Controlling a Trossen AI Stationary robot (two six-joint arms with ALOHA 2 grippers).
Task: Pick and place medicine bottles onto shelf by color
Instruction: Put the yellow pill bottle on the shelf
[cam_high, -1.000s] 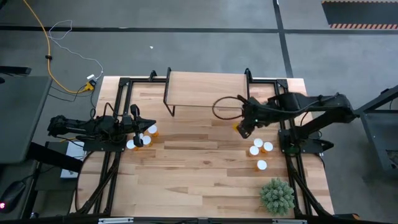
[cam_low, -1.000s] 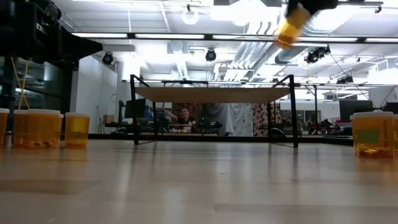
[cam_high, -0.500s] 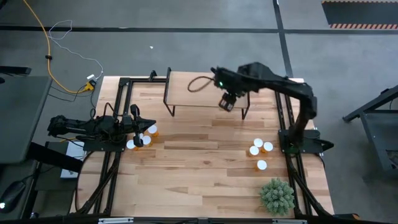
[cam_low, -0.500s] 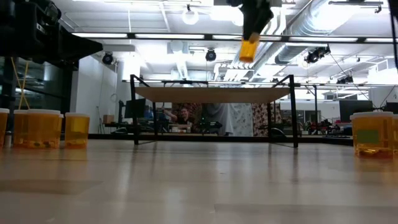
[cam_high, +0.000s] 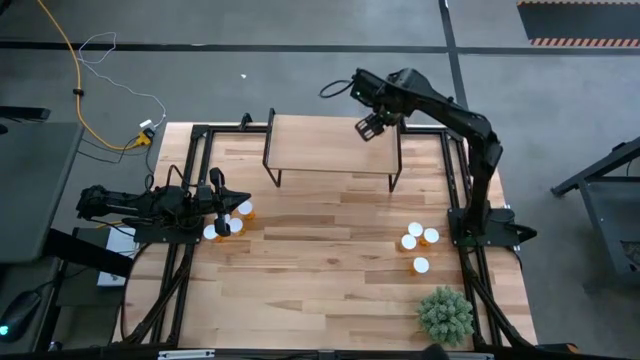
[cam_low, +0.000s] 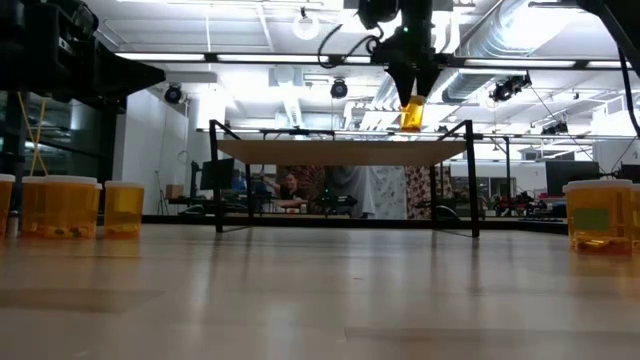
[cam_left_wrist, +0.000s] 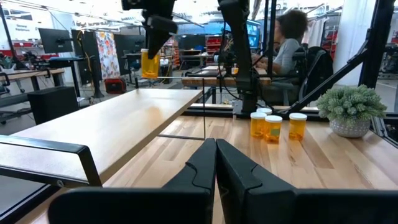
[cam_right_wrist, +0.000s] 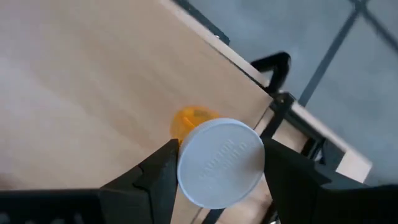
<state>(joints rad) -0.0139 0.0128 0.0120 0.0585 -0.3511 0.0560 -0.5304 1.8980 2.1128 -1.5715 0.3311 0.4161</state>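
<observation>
Nearest the low camera, the light wooden counter carries a cluster of translucent orange pill bottles with white caps at its left side, where the left tool rests beside them with its dark fingers pressed together on nothing, and four more white-capped orange bottles stand at the right side near a spiky green plant. Farther back, the right tool hangs over the right rear part of the low light-wood shelf on thin black legs, clamped on one orange pill bottle with a round white cap, held upright just above the shelf board and not touching it.
</observation>
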